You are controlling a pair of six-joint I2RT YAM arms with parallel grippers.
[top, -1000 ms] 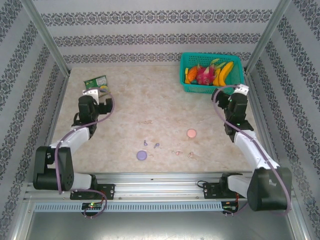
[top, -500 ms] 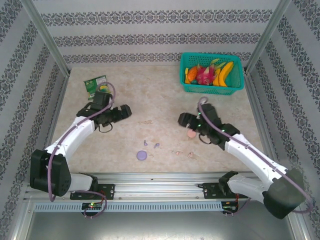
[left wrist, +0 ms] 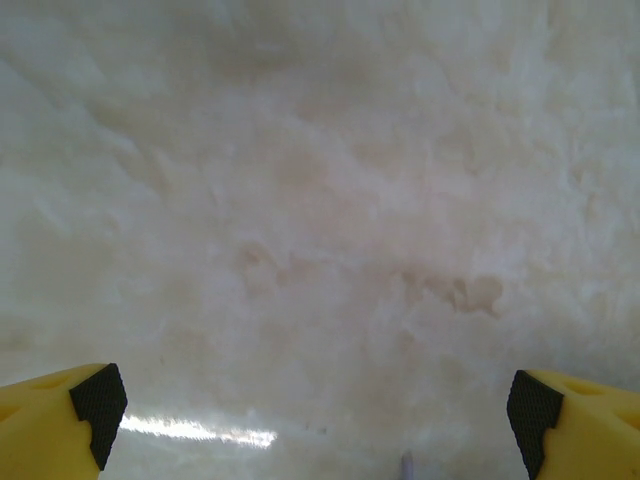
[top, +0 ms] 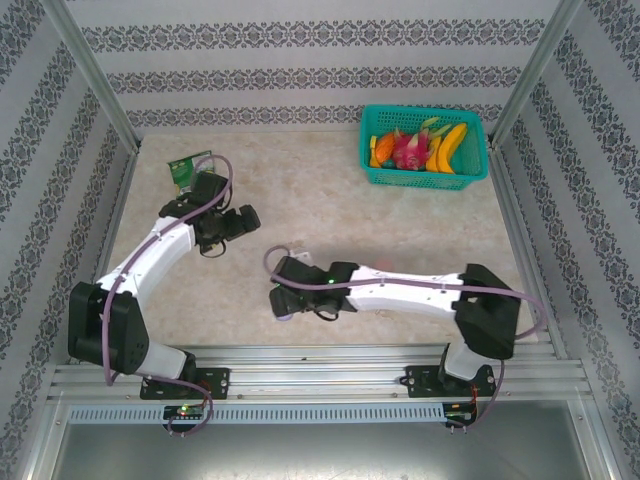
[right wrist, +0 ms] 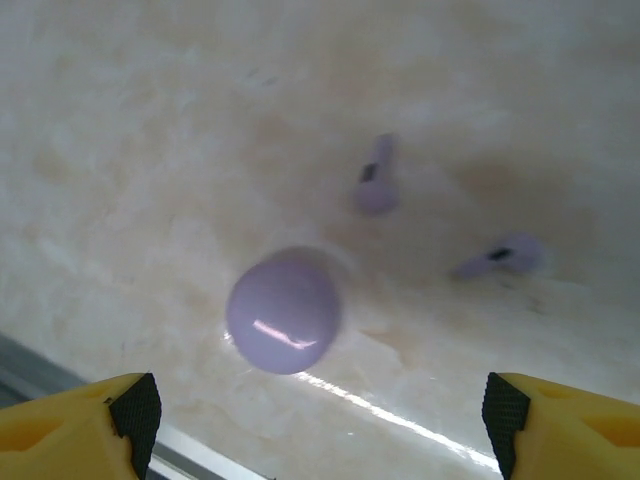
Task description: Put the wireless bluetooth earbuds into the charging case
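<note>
A closed, round lilac charging case point(right wrist: 283, 323) lies on the marbled table near its front edge. Two lilac earbuds point(right wrist: 377, 187) point(right wrist: 500, 257) lie loose just beyond it, apart from the case. My right gripper point(right wrist: 318, 420) hovers over the case, open with nothing between its yellow, black-padded fingers. From above, the right arm reaches across the table to the left. There the right gripper point(top: 283, 296) stands over the lilac case point(top: 282, 313). My left gripper point(top: 250, 218) is farther back and to the left. That left gripper point(left wrist: 312, 405) is open over bare table.
A teal basket point(top: 425, 181) of fruit stands at the back right. A green packet point(top: 190, 168) lies at the back left, behind the left arm. The table's front edge point(right wrist: 40, 365) runs close below the case. A tiny lilac sliver point(left wrist: 405, 465) shows at the left wrist view's bottom edge.
The right arm has swung from the back right across to the front left, ending over the lilac case. The left arm has reached out toward the table's middle.
</note>
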